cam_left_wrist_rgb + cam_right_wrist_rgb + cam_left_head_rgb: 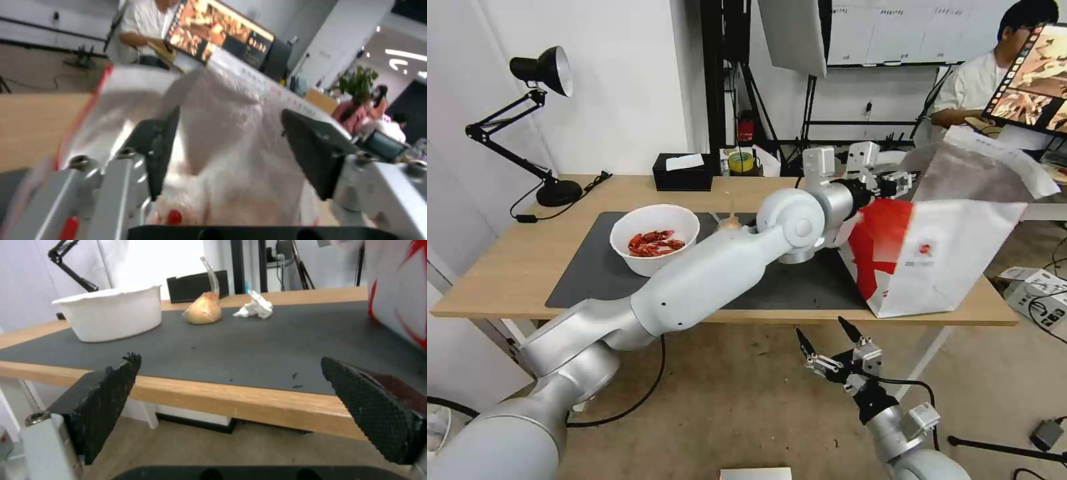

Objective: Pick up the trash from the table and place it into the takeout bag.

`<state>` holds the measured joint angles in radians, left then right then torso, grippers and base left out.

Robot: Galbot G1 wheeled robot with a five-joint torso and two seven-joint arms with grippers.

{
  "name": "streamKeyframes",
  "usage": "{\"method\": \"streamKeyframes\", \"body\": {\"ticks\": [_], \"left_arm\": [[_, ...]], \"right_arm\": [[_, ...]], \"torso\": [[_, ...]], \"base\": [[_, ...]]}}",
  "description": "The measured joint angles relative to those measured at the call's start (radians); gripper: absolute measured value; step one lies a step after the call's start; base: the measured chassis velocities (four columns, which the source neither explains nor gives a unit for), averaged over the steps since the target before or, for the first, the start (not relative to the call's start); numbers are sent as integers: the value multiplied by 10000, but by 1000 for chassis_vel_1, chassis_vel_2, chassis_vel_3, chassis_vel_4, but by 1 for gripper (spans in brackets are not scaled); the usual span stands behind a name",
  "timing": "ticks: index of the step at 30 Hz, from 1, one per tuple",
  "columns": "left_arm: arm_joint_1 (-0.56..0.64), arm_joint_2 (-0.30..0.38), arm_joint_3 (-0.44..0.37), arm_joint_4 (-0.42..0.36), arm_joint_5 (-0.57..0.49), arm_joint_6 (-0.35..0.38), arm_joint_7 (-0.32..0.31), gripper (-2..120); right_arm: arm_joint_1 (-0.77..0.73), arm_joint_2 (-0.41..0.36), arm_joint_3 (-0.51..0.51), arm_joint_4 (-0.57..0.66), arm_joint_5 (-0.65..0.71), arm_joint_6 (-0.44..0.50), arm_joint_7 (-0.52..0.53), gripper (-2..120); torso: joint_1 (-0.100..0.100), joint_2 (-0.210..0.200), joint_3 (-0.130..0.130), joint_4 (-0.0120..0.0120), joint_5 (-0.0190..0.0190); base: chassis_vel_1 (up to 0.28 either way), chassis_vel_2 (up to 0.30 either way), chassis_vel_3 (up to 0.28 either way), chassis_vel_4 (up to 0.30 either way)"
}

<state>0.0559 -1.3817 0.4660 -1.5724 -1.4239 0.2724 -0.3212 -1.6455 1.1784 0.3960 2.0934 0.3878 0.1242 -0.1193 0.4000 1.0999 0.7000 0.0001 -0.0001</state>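
Now the left gripper [902, 181], fingers spread, hangs over one takeout bag [940, 260] at three o'clock; one bowl [654, 238], one knotted bag [203, 310], one tissue [255, 308] lie on the table [507, 267]; the right gripper [827, 340] is spread at six.

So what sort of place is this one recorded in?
Probably a robotics lab or office test area, not a home: a light stand behind the table, a large monitor beside it, and cables and a power strip on the floor.

Right gripper [231, 400] fingers [106, 396] spread before the table [249, 406]; bowl [111, 316], knotted bag [203, 310], tissue [256, 308] on mat [267, 346].
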Motion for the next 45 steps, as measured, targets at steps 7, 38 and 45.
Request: {"method": "streamKeyframes", "body": {"ticks": [7,38,45], "left_arm": [[416,1153,54,-736,1435,-969,610,96],[10315,5773,-7150,-3872,7325,-3389,3477,100],[12733,5146,-9290,-3846,8190,-4300,3711,100]], "right_arm": [[-159,58,140,276,-1,-4,1,100],[184,9,343,268,-348,742,927,100],[-5,377,549,338,-841,1053,1775,100]], "torso": [[-1,0,-1,-4,0],[-2,1,-1,7,5],[-2,1,-1,1,-1]], "base": [[0,0,0,0],[0,0,0,0],[0,0,0,0]]}}
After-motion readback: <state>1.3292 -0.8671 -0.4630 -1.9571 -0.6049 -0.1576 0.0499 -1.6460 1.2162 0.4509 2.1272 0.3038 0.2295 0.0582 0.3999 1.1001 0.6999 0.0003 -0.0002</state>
